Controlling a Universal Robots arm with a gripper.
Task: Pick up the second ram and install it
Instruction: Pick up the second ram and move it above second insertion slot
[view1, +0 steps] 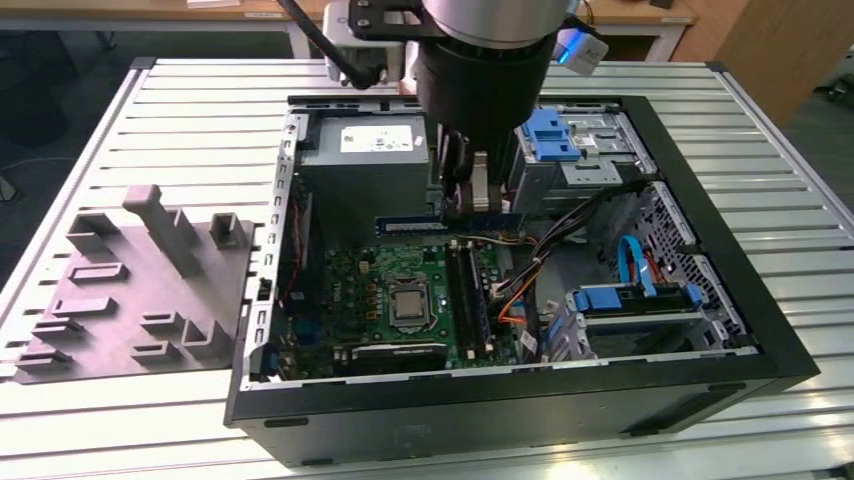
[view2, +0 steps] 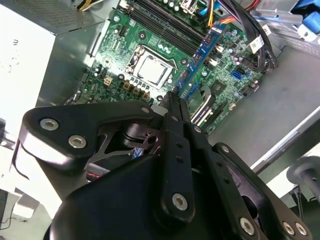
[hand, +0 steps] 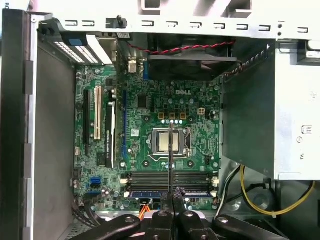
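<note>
Jaws shut tight on second ram (view1: 411, 225), held level above motherboard (view1: 360, 290), crosswise to black slots (view1: 463, 295). Open computer case (view1: 534, 410) around these, on slatted worktop (view1: 200, 100). Grey fixture (view1: 134, 290) at exterior view's left.

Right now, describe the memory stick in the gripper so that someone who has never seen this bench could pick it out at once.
Look into the open black computer case on the slatted table, where the gripper hangs over the green motherboard. Clamped in it is the second ram, a thin, long blue board. Unlike the black slots below, it is held up off the motherboard.
</note>
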